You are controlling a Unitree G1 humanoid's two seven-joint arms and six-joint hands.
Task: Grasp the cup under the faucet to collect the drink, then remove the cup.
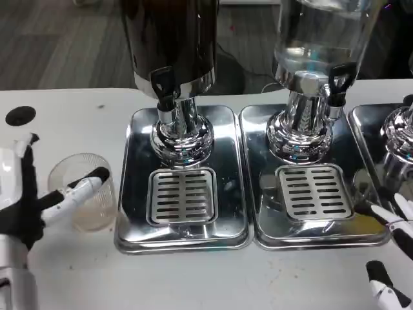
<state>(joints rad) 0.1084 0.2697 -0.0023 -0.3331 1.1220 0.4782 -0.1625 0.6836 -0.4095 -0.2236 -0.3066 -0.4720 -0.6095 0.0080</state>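
A clear plastic cup [87, 203] stands upright on the white table, just left of the left drip tray [139, 194]. It is not under the black faucet [163, 85] of the dark dispenser [171, 39]. My left hand [26, 200] is at the picture's left edge beside the cup. One finger reaches across the cup's front near its rim, while the thumb stands apart to the upper left, clear of the cup. My right hand [393, 258] lies at the lower right with spread fingers and holds nothing.
A slotted grate [182, 196] sits in the left tray below the faucet. A second tray [258, 194] carries a clear dispenser [316, 39] with its own black faucet [340, 81]. A third tray and chrome base [400, 129] stand at the right edge. A black disc [20, 115] marks the table's far left.
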